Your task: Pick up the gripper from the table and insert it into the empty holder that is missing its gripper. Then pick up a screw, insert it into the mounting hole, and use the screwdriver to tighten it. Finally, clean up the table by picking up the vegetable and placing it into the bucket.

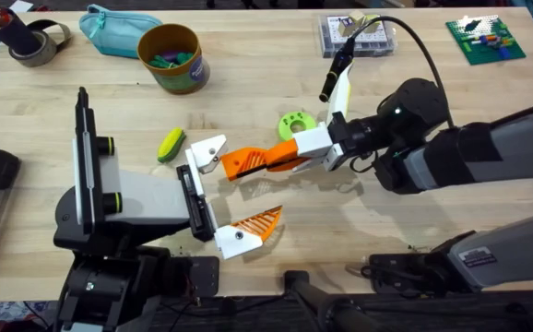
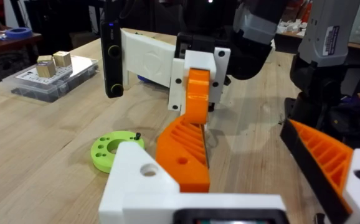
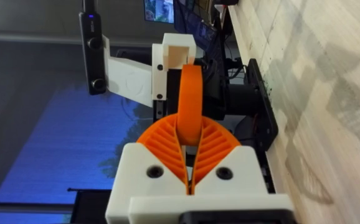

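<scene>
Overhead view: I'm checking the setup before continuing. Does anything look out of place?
Yes. On the left gripper, the white holder has no orange finger, unlike its other finger. The right gripper grips the loose orange finger right at it.

Light wood plank table [image 1: 266,37] runs edge to edge. Clutter sits along the top edge — tape roll [image 1: 38,41] upper left, clear plastic box [image 1: 357,35] upper center, green board [image 1: 485,39] upper right. Dim room in the right wrist view — blue-lit screen [image 3: 61,149].
</scene>
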You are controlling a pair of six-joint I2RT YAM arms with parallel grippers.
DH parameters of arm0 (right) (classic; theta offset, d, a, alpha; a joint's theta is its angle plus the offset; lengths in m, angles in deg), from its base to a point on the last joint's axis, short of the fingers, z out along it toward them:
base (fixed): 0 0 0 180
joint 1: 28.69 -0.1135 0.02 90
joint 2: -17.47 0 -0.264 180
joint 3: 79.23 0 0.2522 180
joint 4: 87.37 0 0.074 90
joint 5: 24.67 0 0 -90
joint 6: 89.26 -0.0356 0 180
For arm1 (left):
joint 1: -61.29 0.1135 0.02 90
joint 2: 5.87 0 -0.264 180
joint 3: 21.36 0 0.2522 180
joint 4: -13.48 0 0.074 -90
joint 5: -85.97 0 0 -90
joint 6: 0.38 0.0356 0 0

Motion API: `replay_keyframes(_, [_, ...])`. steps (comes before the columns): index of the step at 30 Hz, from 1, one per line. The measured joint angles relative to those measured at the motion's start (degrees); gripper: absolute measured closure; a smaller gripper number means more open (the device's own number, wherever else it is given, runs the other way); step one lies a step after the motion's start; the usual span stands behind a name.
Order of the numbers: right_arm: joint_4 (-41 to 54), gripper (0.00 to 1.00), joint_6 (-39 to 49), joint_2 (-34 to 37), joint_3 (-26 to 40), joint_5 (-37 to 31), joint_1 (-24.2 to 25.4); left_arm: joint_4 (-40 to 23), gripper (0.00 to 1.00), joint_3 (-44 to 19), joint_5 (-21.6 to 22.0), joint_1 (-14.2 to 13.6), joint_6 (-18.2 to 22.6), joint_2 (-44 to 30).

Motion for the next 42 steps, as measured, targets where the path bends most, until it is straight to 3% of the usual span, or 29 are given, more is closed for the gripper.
replay_keyframes(42, [-2.8,0.979,-2.6,0.0,-0.1,2.2,0.0,-0.6,0.014,-0.1,0.3,0.0,0.0,-0.2])
